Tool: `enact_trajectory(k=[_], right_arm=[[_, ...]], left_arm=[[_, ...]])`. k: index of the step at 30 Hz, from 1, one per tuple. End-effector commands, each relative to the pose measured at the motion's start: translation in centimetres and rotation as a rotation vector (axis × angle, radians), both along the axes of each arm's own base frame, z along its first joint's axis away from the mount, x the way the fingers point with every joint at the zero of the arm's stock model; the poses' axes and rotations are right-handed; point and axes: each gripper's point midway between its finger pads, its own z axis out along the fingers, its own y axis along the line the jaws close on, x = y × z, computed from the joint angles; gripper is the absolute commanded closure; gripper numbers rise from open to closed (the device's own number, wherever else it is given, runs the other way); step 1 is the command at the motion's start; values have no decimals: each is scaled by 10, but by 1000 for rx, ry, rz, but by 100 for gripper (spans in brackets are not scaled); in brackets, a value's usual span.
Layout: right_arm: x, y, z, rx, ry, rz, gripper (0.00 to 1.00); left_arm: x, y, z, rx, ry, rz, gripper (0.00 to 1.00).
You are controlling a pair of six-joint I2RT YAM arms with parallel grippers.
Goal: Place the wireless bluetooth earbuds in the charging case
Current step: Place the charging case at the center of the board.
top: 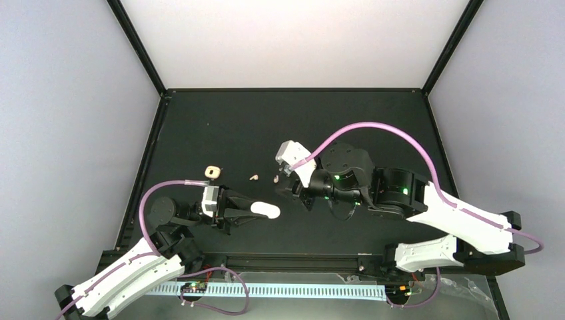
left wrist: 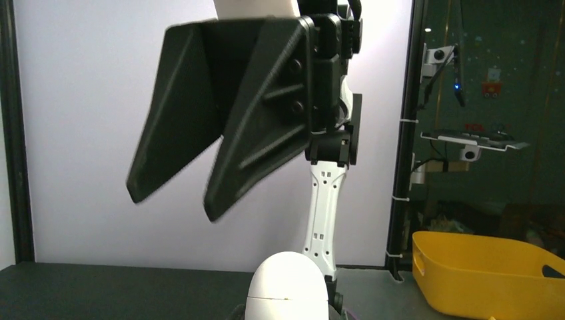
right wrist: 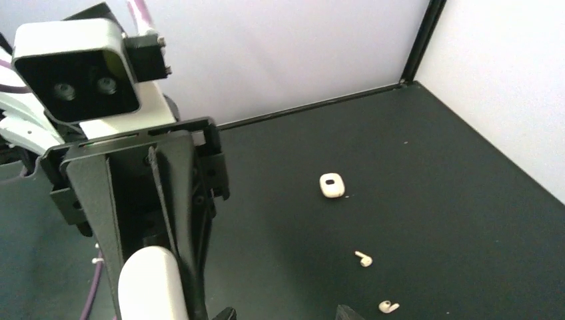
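Left pincer [top: 256, 211] pinched on the white charging case [top: 272, 211] (rounded end sticks out past the fingertips). Right pincer [top: 288, 193] spread, holding nothing, near the case. One earbud [top: 254, 177] and second earbud [top: 276, 179] lie loose on the table [top: 220, 127].

Left claw [top: 255, 211] clamped, reaching rightward; right claw [left wrist: 174, 200] facing it, jaws parted; both arms bent inward.
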Motion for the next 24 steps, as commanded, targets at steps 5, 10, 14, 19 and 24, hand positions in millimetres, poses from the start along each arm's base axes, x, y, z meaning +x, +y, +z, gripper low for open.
enact_trajectory(k=[5,10,14,19,24], right_arm=[[-32,2,15,214,124,215,47],[-50,0,11,240,191,347,43],[-64,5,10,264,226,436,43],[-57,12,1,254,244,401,45],[-53,14,0,279,238,382,59]], left_arm=[[0,15,35,-133,-33,48,98],[-5,17,45,-161,-34,24,98],[-5,16,48,-167,-27,9,98],[-5,14,51,-177,-14,-8,99],[-4,13,51,-179,-10,-12,98]])
